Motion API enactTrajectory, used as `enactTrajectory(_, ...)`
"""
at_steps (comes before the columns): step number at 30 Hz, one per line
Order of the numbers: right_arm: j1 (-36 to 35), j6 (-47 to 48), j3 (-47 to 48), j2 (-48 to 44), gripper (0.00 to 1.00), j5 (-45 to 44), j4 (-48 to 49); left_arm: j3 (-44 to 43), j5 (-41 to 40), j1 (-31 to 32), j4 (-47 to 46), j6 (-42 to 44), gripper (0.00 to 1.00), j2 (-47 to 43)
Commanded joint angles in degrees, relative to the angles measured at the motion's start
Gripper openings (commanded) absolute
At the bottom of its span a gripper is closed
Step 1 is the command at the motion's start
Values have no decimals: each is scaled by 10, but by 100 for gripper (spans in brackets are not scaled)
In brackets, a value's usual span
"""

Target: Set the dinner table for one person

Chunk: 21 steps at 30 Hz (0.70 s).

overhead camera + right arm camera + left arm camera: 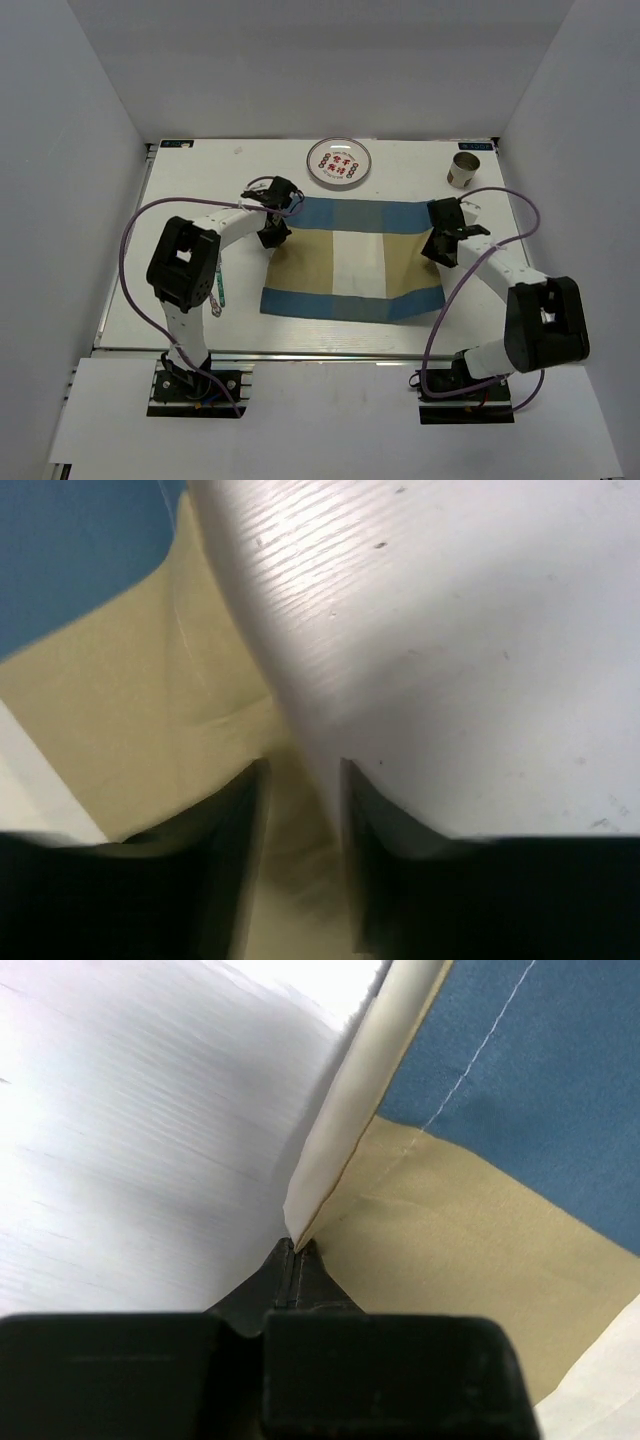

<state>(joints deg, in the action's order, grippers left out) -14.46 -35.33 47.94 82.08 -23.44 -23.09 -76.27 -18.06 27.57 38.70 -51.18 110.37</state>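
Observation:
The blue-and-tan checked placemat (355, 260) lies spread on the white dinner table (180, 200). My left gripper (272, 236) is at the mat's left edge. In the left wrist view it (293, 1247) is shut on that edge, and the pinched cloth (340, 1130) rises in a lifted fold. My right gripper (440, 246) is at the mat's right edge. In the right wrist view its jaws (300, 780) stand a little apart, with the tan edge of the mat (120, 700) lying loose between them.
A white plate with red markings (338, 163) sits at the back centre and a small cup (462, 170) at the back right. A thin utensil (218, 292) lies beside the left arm. A metal rail (300, 352) runs along the table's front edge.

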Motion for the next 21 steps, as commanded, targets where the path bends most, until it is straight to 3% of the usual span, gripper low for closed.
enactTrajectory(1, 10, -12, -2, -46, 70, -34, -4, -27, -29, -18, 17, 13, 0, -23)
enactTrajectory(2, 10, -10, 4, -60, 82, -38, -6, -27, -28, -18, 18, 15, 0, -27)
enactTrajectory(4, 11, 5, 14, -71, 89, -40, -12, -25, -15, -18, 14, 20, 0, -32)
enactTrajectory(5, 10, 12, 24, -73, 89, -27, -13, -24, -11, -18, 12, 23, 2, -35)
enactTrajectory(7, 6, 49, 35, -56, 89, 10, -4, -22, 7, -18, 13, 28, 16, -37)
enactTrajectory(8, 7, 54, 46, -47, 89, 40, -6, -22, 12, -18, 13, 31, 42, -39)
enactTrajectory(9, 1, 58, 50, -37, 89, 52, -10, -21, 16, -18, 16, 29, 60, -42)
enactTrajectory(11, -7, 68, 48, -13, 89, 85, 0, -24, 20, -13, 26, 23, 83, -49)
enactTrajectory(15, -29, 64, 21, 9, 89, 96, 16, -43, 19, -7, 57, 23, 95, -67)
enactTrajectory(21, -51, 77, 5, 69, 89, 119, 24, 11, 89, -2, 7, 35, 95, -129)
